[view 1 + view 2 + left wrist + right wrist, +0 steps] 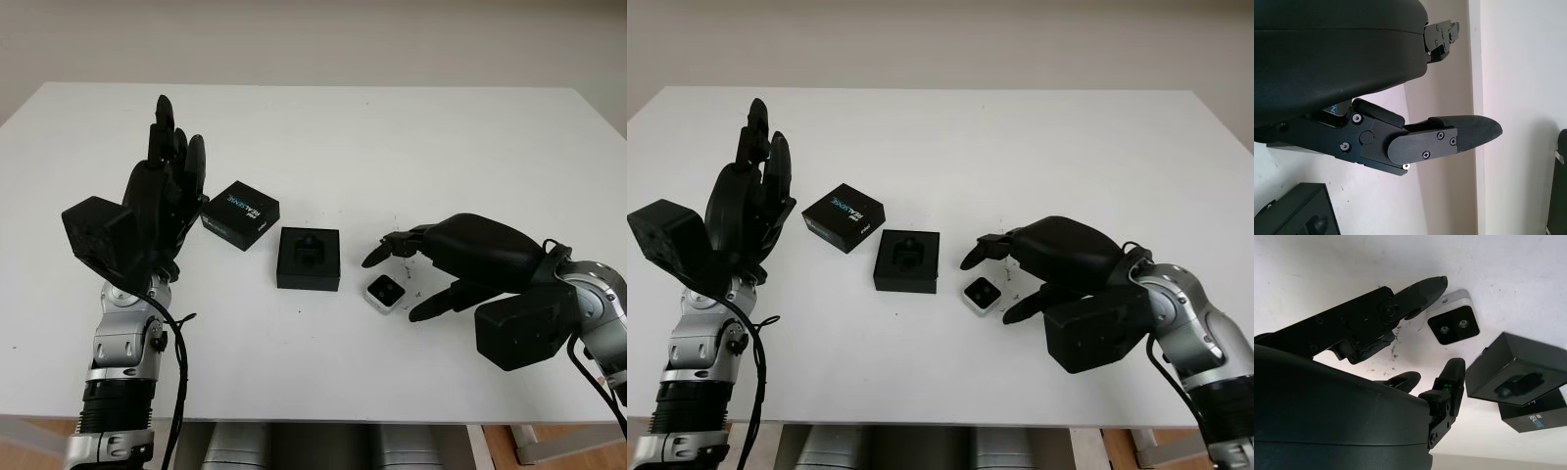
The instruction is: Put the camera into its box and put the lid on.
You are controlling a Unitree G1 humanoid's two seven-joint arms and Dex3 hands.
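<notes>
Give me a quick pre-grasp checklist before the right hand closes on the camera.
1. Camera flat on the table, lenses up: ok.
2. Right hand open, fingers on either side of the camera: ok.
3. Fingers touching the camera: no.
4. Box open, insert showing, beside the camera: ok.
5. Lid off, lying apart from the box: ok.
6. Left hand open, raised near the lid, away from the box: ok.

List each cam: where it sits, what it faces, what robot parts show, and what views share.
Left eye, right eye: head stereo pair, looking down at table; both arms show.
Left wrist: left hand raised, open; box corner.
Right wrist: right hand open around camera.
Shared: box, lid, camera.
</notes>
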